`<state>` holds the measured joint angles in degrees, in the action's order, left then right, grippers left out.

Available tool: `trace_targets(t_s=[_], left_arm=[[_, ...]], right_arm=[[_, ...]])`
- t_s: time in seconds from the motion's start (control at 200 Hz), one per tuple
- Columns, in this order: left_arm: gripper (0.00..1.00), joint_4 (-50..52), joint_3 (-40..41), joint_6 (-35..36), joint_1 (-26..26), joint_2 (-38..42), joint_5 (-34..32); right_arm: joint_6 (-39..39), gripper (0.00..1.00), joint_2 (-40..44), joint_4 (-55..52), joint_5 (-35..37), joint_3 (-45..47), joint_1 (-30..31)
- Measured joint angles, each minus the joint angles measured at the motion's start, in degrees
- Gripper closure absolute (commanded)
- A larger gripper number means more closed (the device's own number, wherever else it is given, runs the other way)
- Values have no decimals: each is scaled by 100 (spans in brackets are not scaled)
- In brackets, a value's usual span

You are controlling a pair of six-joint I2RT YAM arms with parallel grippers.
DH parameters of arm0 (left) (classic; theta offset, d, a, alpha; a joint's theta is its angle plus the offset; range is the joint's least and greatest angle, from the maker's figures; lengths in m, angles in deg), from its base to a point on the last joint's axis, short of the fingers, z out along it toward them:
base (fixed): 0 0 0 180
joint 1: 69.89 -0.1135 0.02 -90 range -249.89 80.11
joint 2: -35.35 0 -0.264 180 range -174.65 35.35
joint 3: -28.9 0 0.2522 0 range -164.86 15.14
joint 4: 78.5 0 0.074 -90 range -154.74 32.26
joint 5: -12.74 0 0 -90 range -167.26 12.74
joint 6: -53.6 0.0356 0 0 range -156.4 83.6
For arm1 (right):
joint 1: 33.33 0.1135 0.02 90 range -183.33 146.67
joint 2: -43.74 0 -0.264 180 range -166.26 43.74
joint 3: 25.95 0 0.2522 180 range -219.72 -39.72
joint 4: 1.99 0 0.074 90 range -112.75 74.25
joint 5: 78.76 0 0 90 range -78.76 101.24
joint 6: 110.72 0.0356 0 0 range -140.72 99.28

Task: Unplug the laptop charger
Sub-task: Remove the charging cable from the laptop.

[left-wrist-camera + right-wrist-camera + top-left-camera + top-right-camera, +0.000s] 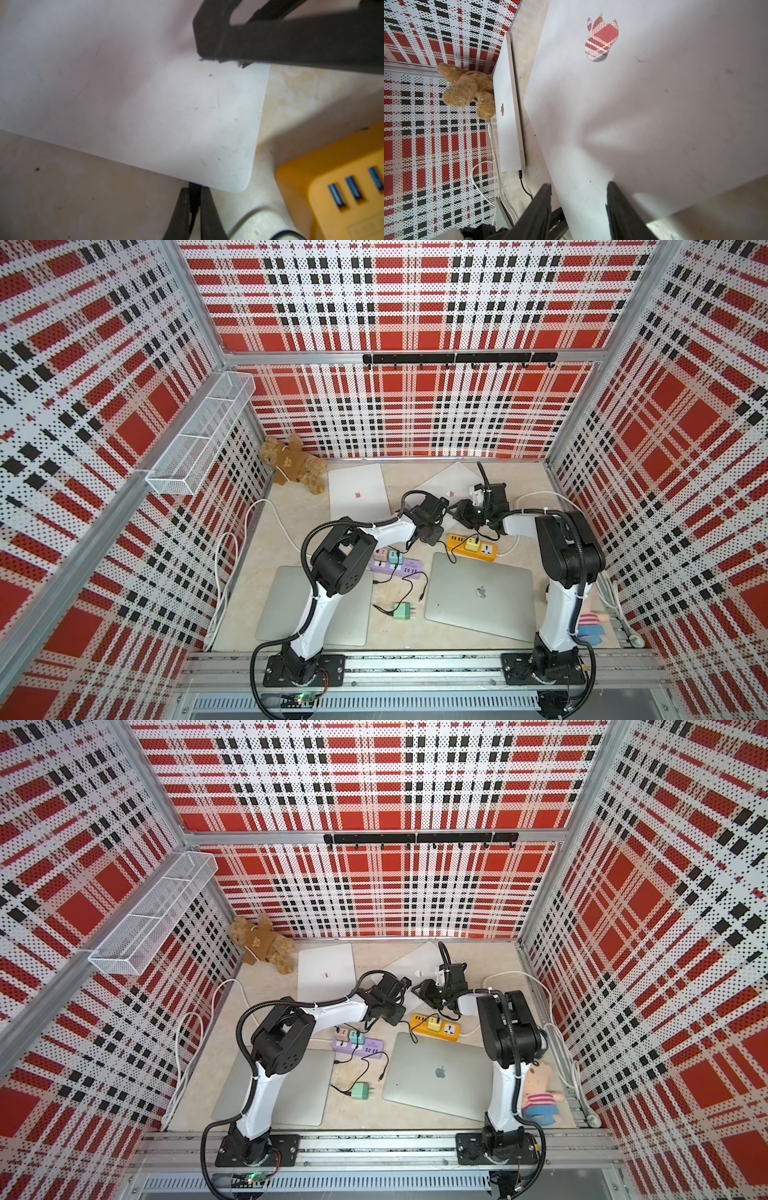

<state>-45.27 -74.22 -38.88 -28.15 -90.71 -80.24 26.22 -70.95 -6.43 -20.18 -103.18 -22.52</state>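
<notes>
**Desk (395, 635), contents**

- **Laptops, closed: 4.** The far-left laptop (357, 493), the far-right laptop (451, 485) lying askew, the near-left laptop (282, 605) and the near-right laptop (482, 597).
- **Power strips: 2.** The purple strip (405, 569) carries a pink adapter (379, 554) and a teal adapter (396, 558). The orange strip (478, 548) carries a yellow adapter (472, 544).
- **Loose green charger (404, 611): 1.** It lies on the desk between the two near laptops.
- **Soft toys: 2.** The teddy bear (293, 466) is in the far left corner, and the pig (540, 1088) is beside the right arm.
- **Wall fittings: 2.** One wire basket (199, 435) and one hook rail (457, 358).
- **Left gripper (194, 189).** Its jaws are clamped on the black charger plug (195, 197). The plug's tip meets the far-right laptop's edge by a corner, near the orange strip.
- **Right gripper (579, 186).** Its jaws are about half apart and grip nothing. Its fingers straddle the same laptop's lid edge.
</notes>
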Motion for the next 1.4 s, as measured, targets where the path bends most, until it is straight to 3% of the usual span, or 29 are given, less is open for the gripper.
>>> trace_targets(t_s=[0.14, 0.541, 0.927, 1.403], left_arm=[[91, -2, 0, -168, -92, 0, 302], [90, 4, 9, 389, 83, 11, -66], [91, 9, 9, -190, -142, 11, 463], [92, 98, 39, 896, -7, 81, 225]], right_arm=[[-22, 54, 0, -4, 11, 0, 0], [-81, 54, 0, -26, 15, -2, 0], [-85, 55, 0, -48, 20, -13, 0], [-146, 55, 0, -129, 31, -44, 2]])
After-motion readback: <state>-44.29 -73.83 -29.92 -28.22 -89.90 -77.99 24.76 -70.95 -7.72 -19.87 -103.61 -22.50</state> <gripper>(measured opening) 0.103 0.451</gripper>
